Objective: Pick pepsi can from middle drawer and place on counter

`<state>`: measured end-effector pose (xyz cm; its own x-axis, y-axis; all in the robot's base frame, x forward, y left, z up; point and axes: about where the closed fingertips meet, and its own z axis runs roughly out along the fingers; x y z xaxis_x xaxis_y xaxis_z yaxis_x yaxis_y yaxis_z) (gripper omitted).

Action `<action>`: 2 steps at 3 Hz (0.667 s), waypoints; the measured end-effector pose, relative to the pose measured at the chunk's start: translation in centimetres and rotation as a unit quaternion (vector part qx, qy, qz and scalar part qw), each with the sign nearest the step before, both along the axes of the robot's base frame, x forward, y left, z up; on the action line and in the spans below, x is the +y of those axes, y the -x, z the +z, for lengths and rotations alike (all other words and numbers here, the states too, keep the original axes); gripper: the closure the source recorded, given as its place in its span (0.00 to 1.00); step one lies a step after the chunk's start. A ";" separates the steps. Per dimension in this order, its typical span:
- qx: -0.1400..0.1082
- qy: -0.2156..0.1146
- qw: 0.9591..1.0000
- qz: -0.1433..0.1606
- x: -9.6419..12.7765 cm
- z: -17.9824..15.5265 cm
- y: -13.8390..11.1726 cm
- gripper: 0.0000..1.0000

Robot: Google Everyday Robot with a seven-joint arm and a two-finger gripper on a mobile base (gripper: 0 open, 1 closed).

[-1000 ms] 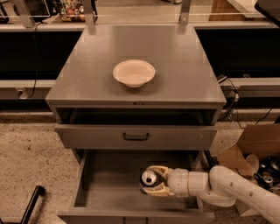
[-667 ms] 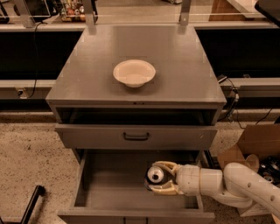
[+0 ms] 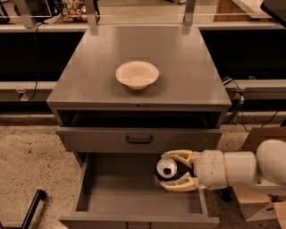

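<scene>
Both fingers (image 3: pixel 179 155) of the gripper (image 3: pixel 165 171) clamp the pepsi can (image 3: pixel 168 167), now risen above the middle drawer (image 3: pixel 120 190) floor (lift underway); the counter (image 3: pixel 183 58) awaits.

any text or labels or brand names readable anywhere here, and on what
None can be read.
pepsi can: only its silver top shows, no brand visible; the gripper grips it over the middle drawer.
colourful items at the far top left: labels too blurred to read.
white bowl: plain.
</scene>
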<state>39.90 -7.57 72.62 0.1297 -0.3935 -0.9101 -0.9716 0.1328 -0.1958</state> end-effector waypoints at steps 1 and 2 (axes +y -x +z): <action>0.006 0.005 1.000 0.017 0.4 1.5 1.0 1.00; 0.003 0.005 1.000 0.020 0.5 1.8 0.8 1.00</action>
<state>39.07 -7.11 74.42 0.1392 -0.3973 -0.9071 -0.9774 0.0919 -0.1902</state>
